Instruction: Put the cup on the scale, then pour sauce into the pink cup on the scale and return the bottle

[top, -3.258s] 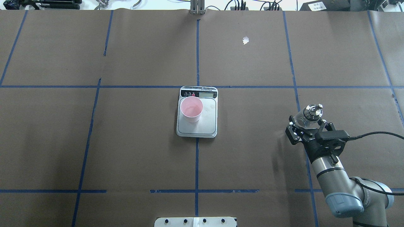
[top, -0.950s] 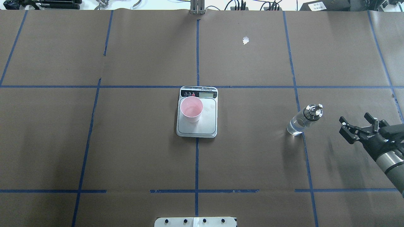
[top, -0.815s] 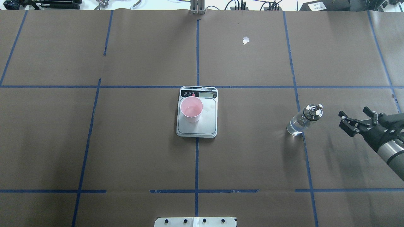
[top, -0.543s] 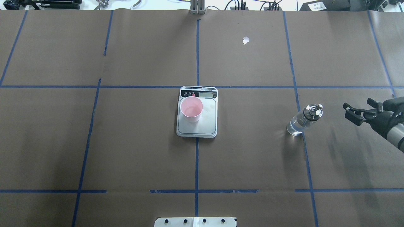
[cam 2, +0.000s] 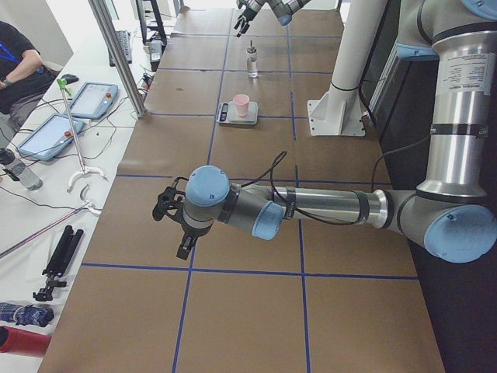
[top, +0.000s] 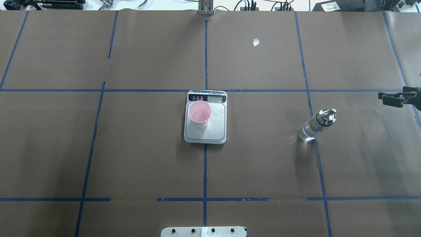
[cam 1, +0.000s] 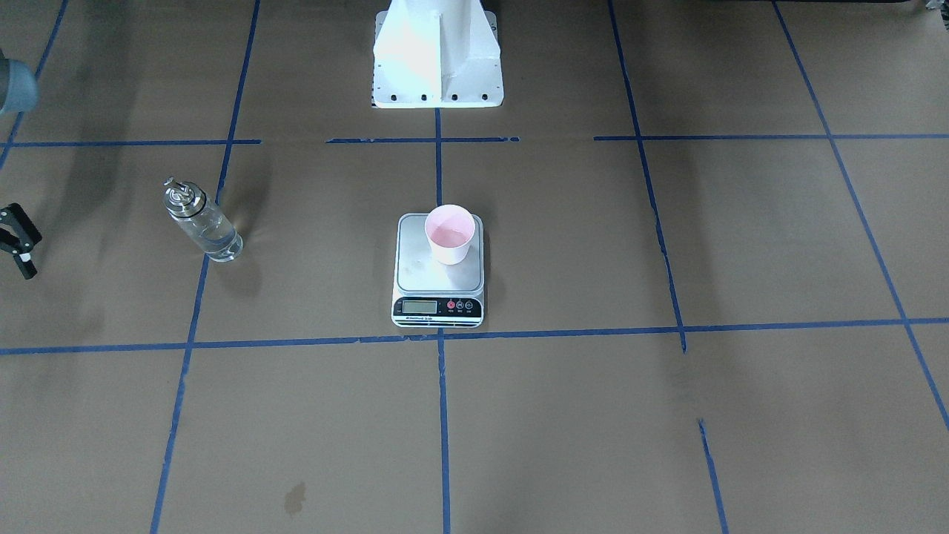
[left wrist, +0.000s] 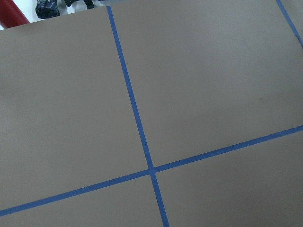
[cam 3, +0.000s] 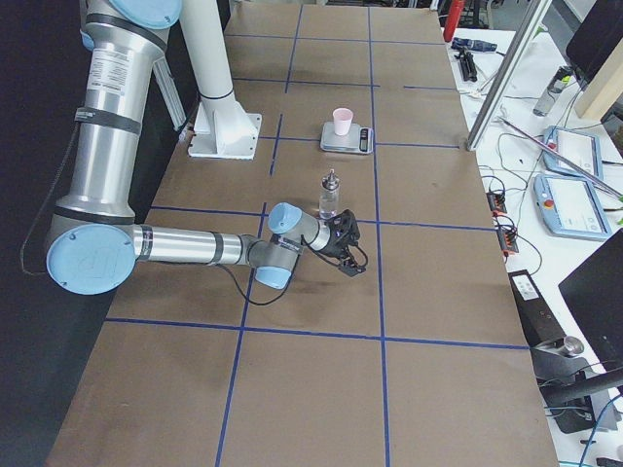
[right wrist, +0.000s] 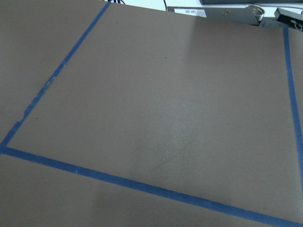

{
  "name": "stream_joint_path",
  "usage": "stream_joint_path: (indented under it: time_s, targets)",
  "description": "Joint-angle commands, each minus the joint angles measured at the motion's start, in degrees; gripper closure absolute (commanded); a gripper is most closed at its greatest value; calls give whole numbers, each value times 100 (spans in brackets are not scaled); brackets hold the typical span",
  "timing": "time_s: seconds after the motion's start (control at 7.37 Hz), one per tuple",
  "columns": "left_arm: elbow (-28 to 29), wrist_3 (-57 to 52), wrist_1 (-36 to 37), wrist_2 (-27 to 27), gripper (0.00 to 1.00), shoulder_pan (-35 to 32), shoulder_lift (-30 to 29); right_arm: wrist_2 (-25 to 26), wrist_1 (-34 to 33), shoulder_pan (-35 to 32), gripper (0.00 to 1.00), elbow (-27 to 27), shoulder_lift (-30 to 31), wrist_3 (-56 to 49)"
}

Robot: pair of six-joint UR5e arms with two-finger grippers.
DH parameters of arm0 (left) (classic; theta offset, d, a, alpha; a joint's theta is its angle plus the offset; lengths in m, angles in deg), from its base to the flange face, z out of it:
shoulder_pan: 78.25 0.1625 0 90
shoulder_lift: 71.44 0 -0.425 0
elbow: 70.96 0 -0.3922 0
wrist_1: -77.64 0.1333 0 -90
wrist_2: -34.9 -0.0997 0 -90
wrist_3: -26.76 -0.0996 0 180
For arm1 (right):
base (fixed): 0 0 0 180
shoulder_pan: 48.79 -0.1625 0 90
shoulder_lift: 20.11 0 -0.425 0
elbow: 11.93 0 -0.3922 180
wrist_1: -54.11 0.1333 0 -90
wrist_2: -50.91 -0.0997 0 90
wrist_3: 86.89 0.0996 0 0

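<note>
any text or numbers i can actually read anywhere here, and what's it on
Nothing reads clearly.
scale LCD: no digits legible, too small.
scale buttons and the fine print under them: too small.
white label, top right of the overhead view: characters blurred.
white sticker, top of the right wrist view: blurred.

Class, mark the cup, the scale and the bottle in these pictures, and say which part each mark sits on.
cup (top: 199,113), overhead view, on its pink inside.
scale (top: 217,126), overhead view, on the bare steel platform.
bottle (top: 310,130), overhead view, on the glass body.
</note>
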Motion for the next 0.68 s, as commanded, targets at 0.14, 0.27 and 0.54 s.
stream_joint_path:
  time_s: [0.14, 0.27, 0.54]
  targets:
    - [2, -31, -7, 0, 0, 0, 9, -1889, -2952, -1718, 0, -144, -661, -2005]
    - [-6, -58, -16, 0, 0, 0, 70, -1998, -4051, -2106, 0, -353, -874, -2640]
    - [2, -67, -25, -26, 0, 0, 88, -2252, -6378, -2634, 0, -1195, -1130, -2988]
